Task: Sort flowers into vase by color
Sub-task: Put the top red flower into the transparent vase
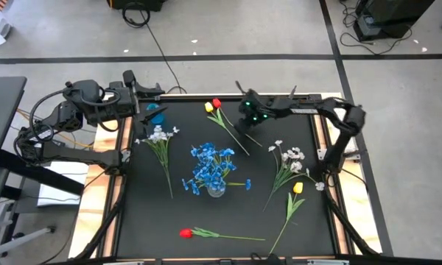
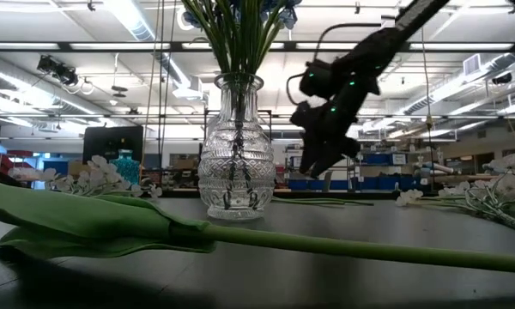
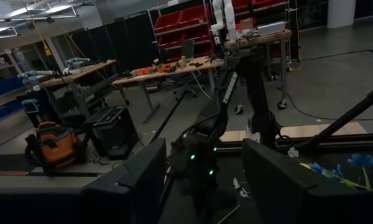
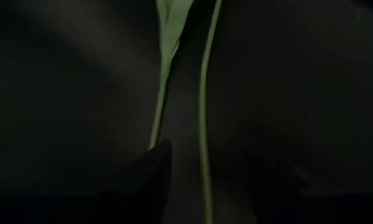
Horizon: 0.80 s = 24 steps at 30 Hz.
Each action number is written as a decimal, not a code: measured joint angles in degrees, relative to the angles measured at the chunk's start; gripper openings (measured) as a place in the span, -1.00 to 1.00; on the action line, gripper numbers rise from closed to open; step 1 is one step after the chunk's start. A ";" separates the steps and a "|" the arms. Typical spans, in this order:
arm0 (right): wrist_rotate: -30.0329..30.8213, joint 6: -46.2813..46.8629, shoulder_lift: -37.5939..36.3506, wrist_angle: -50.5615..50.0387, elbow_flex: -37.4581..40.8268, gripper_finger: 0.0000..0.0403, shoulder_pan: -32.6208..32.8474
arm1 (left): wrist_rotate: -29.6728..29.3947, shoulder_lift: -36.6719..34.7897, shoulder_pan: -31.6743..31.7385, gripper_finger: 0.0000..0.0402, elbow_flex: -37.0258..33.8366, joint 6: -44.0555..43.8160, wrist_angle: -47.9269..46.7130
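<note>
- A red tulip (image 1: pixel 186 233) lies nearest the low camera, its broad green leaf and long stem (image 2: pixel 326 247) running flat across the front of the black mat (image 1: pixel 280 221), well in front of the right gripper.
- The mat covers a table edged in pale wood (image 1: pixel 109 184); around it is grey floor crossed by dark tape lines, and the low view looks into a workshop with strip lights overhead.
- Mid-mat, in front of the right gripper and toward the left arm's side, stands a cut-glass vase (image 2: pixel 234 167) holding the blue bunches (image 1: pixel 212 163), their stems upright in its neck.
- White sprigs (image 1: pixel 159 136) lie beside the vase on the left arm's side; more white sprigs (image 1: pixel 291 156) and a yellow tulip (image 1: pixel 297 188) lie in front of the right gripper, nearer the right arm's base.
- The right gripper (image 1: pixel 249 121) hangs low over the stems (image 4: pixel 202 112) of a red and a yellow tulip (image 1: pixel 213 106) at the back of the mat; its fingers (image 4: pixel 154 163) stand apart around one stem, not visibly clamped on it.
- The left gripper (image 1: pixel 153 94) waits at the far left corner, fingers (image 3: pixel 140 180) parted and empty, high above the mat.
- No readable writing shows.
</note>
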<state>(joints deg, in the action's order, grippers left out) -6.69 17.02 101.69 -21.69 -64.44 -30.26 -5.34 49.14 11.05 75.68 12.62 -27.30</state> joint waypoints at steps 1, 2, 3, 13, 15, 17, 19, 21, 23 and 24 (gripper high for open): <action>0.02 -1.07 1.41 -0.73 -1.87 -0.05 0.04 | 0.00 -0.01 0.00 0.07 0.00 -0.01 0.05; 0.13 -2.06 2.68 -1.34 -3.60 -0.05 0.04 | 0.00 -0.01 0.00 0.07 0.00 0.00 0.00; 0.42 -2.90 4.06 -2.04 -5.45 -0.05 0.04 | 0.00 0.00 0.00 0.07 0.00 0.00 0.00; 1.26 -6.71 15.84 -15.10 -22.35 -0.05 0.09 | 0.00 -0.01 0.00 0.07 0.02 0.00 0.01; 1.37 -6.73 17.96 -17.74 -25.11 -0.05 0.09 | 0.00 0.01 0.00 0.07 0.00 0.00 0.01; 2.13 -6.75 19.94 -20.33 -27.45 -0.05 0.13 | 0.00 0.01 0.00 0.07 0.00 0.00 0.03; 2.11 -7.35 21.63 -22.45 -29.58 -0.05 0.13 | 0.00 0.01 0.00 0.07 0.00 0.00 0.01; 1.78 -8.12 22.93 -24.39 -31.16 -0.06 0.23 | 0.00 0.00 0.00 0.07 0.00 0.00 0.03; 1.32 -8.61 24.05 -26.18 -32.30 -0.10 0.35 | 0.00 -0.01 0.00 0.07 0.02 0.00 0.01; 1.17 -8.84 24.66 -27.11 -32.65 -0.12 0.49 | 0.00 0.01 0.00 0.07 0.00 0.00 0.01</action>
<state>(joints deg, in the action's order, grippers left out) -5.52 8.18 126.36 -48.80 -97.09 -29.78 -5.34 49.15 11.05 75.68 12.62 -27.29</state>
